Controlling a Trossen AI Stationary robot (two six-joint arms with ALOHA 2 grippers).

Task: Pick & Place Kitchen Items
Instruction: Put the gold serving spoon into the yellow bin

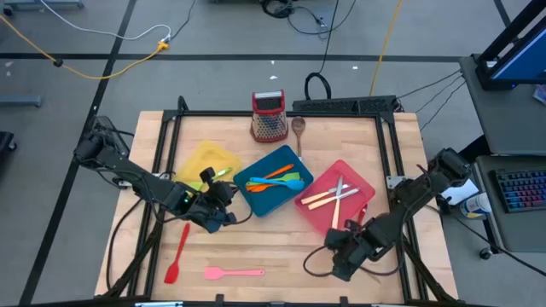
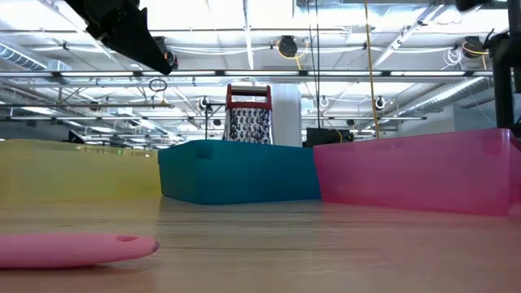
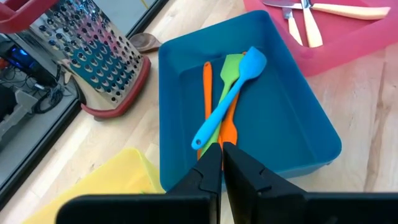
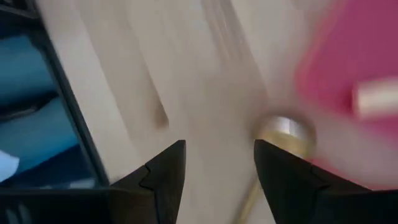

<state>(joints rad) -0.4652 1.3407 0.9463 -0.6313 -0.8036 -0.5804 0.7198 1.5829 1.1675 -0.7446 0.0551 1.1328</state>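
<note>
Left gripper (image 1: 223, 207) is pinched together on nothing at the near edge of the teal plastic tray (image 1: 256, 198) holding a blue spatula (image 3: 227, 98) and orange spatula (image 3: 208, 99), while the right gripper (image 4: 217, 177) hangs with fingers apart over a metal spoon (image 4: 283, 134) beside the red plastic tray (image 1: 363, 183).

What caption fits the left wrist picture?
Shut left gripper above the teal tray holding blue, green and orange spatulas.
</note>
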